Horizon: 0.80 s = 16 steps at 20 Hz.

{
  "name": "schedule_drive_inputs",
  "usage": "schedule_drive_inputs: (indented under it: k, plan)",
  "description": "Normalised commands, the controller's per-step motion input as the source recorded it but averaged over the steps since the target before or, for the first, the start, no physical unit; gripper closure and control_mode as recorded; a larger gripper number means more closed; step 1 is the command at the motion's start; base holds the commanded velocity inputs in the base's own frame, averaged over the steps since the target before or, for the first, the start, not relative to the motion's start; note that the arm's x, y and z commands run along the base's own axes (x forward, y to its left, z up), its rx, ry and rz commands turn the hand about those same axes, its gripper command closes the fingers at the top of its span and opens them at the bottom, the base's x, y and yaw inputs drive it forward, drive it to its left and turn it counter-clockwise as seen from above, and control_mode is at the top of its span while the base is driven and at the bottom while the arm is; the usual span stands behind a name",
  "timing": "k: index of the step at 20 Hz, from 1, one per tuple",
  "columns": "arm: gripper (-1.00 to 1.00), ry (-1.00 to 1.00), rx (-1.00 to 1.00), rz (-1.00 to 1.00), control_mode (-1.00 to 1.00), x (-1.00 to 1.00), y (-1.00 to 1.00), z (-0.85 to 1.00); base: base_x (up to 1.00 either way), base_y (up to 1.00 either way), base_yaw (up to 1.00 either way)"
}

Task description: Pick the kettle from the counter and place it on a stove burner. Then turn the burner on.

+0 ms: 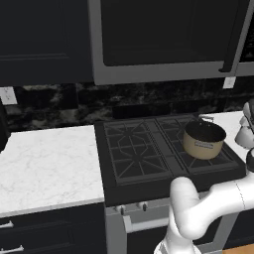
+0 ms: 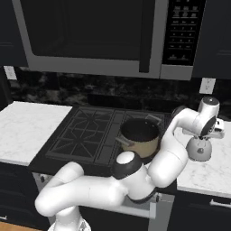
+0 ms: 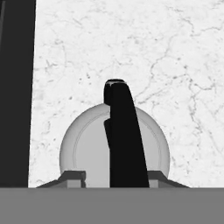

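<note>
Two fingers (image 3: pixel 72 177) flank the kettle (image 3: pixel 87 148); base views hide this.

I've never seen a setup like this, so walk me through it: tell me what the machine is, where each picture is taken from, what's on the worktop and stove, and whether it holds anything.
It is a rendered kitchen with a white robot arm on a driving base. Two pictures come from cameras on that base, behind the arm to its left and right; the third looks down from the hand itself.

The dark cooktop holds a tan pot on a right-hand grate. Another stove burner, to the pot's left, is free. White marble counter lies on both sides of the stove.

The kettle stands on the right-hand counter, beside the stove. The claw hangs just above it. In the hand view you look straight down on the kettle's round white body and dark handle, with the two fingertips on either side of the handle, not closed on it. So nothing is held yet.
</note>
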Motion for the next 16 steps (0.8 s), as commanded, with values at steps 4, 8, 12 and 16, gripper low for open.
schedule_drive_inputs:
  k: [4, 8, 12, 16]
  plan:
    - [1.00, -0.02, 0.00, 0.00, -1.00, 0.02, 0.00, 0.00, 0.00, 0.00, 0.00]
    - [1.00, -0.16, 0.00, 0.00, -1.00, -0.04, 0.00, 0.20, 0.00, 0.00, 0.00]
    - [1.00, -0.29, 0.01, 0.00, -1.00, -0.42, 0.00, 0.29, 0.00, 0.00, 0.00]
    - [1.00, -0.32, 0.02, 0.00, -1.00, -0.73, 0.02, 0.23, 0.00, 0.00, 0.00]
